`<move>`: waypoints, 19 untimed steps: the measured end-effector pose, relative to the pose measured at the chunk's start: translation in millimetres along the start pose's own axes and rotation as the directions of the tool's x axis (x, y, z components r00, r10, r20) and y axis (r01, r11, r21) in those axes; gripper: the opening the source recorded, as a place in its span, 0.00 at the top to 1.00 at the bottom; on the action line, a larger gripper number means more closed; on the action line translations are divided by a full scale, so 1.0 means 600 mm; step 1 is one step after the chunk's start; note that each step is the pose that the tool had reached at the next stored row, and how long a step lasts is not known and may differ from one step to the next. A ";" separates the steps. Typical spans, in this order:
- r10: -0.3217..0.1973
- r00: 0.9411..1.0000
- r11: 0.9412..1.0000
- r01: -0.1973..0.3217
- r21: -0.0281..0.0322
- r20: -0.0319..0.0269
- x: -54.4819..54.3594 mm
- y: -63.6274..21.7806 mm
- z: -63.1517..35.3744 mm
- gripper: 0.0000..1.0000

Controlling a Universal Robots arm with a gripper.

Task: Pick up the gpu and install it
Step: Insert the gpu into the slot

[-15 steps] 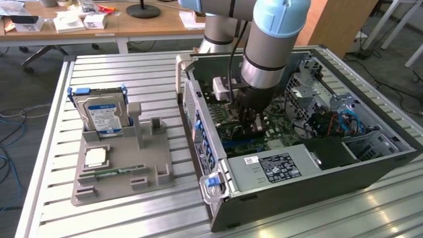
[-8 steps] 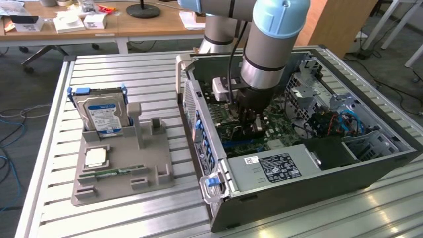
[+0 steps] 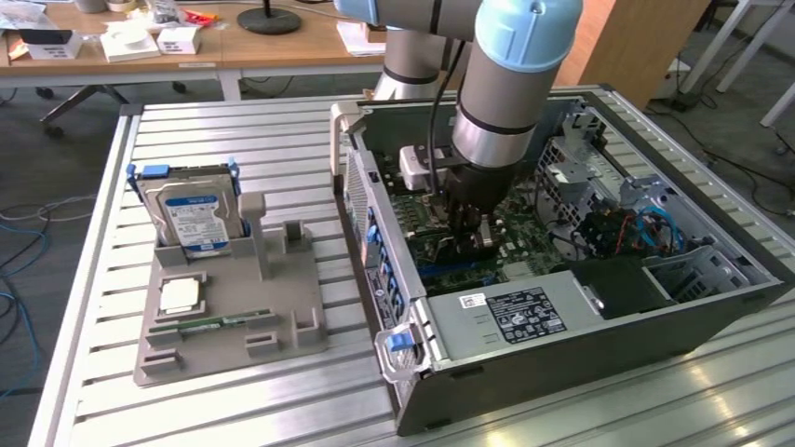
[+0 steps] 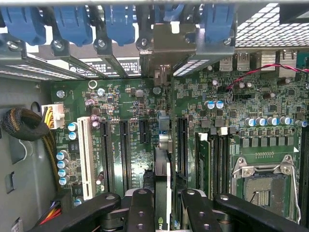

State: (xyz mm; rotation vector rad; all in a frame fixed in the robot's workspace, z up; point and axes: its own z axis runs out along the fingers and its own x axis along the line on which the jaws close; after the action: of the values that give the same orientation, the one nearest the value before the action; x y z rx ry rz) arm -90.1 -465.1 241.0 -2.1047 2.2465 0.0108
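GPU over the slots

I held the tool [image 4: 161, 208] pinching the gpu [image 4: 162, 159] edge-on above the motherboard [image 4: 120, 106] inside the case [image 3: 559, 345].

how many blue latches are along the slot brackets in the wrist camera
4 blue latches: side by side, and past the gpu bracket. Another may be hidden behind it.

We see our arm [image 3: 504, 84] reaching steeply down from above, wrist near vertical, with our gripper [image 3: 470, 244] at its lower end. In the wrist view both black fingers [image 4: 140, 212] are closed partway on a thin card edge between them.
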 end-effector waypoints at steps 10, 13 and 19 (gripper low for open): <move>0.002 1.000 1.000 -0.002 0.000 0.000 0.000 0.000 0.004 0.74; 0.002 1.000 1.000 -0.002 0.000 0.000 0.000 0.000 0.004 0.74; 0.002 1.000 1.000 -0.002 0.000 0.000 0.000 0.000 0.005 0.74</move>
State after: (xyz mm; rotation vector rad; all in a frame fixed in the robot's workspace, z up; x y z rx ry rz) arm -90.1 -465.1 238.3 -2.1022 2.2487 0.0107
